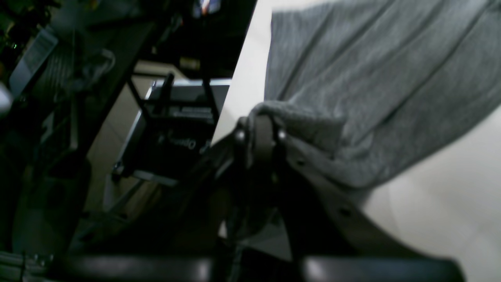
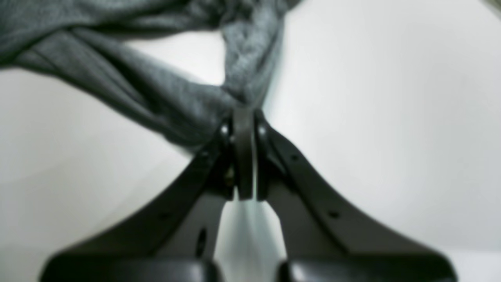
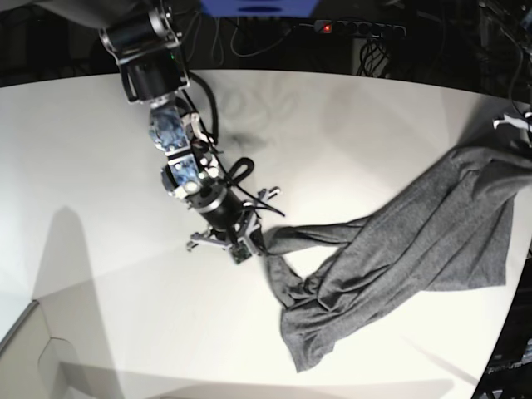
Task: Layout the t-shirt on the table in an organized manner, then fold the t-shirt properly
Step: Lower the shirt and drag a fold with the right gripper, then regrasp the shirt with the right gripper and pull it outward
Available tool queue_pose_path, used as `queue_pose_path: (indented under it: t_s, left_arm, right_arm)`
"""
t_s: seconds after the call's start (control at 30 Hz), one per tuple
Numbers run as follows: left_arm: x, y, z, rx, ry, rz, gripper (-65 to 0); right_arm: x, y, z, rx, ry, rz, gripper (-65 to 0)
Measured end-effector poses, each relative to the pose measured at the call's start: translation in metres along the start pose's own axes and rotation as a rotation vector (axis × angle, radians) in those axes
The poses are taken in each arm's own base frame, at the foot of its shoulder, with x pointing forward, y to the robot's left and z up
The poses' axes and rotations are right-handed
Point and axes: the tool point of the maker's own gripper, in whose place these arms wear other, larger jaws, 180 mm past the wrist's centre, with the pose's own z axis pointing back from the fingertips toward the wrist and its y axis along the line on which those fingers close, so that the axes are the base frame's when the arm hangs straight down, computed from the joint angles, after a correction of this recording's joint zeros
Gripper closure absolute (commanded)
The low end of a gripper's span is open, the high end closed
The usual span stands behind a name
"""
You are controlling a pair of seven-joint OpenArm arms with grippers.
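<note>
The t-shirt sprawls crumpled toward 4 o'clock on the white bench, one edge reaching the rim at 3 o'clock. The right pincer is clamped on a bunched fold; the left pincer pinches cloth at the bench's edge. Beyond that edge sits what may be a grey case, blurred. No writing is legible.
</note>
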Motion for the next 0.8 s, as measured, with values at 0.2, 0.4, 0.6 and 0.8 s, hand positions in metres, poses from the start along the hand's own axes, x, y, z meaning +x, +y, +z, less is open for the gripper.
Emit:
queue_pose_path:
  t_s: [0.2, 0.4, 0.6, 0.8]
  left_arm:
    - [0.018, -0.013, -0.006, -0.028, -0.039, -0.021, 0.0]
    - [0.031, -0.033, -0.013, -0.085, -0.080, -0.020, 0.0]
    - [0.029, -0.033, -0.012, -0.084, -0.071, -0.020, 0.0]
    - [0.023, -0.033, -0.010, -0.088, -0.057, -0.024, 0.0]
  right_arm:
    - [-0.016, -0.040, 0.061, -0.145, -0.012, -0.037, 0.0]
    - [-0.052, -0.051, 0.091, -0.199, 0.059, -0.058, 0.0]
    - [-0.035, -0.019, 0.073, -0.087, 0.037, 0.012, -8.1]
    - [-0.004, 0.008, 0.032, 0.026, 0.074, 0.128, -35.1]
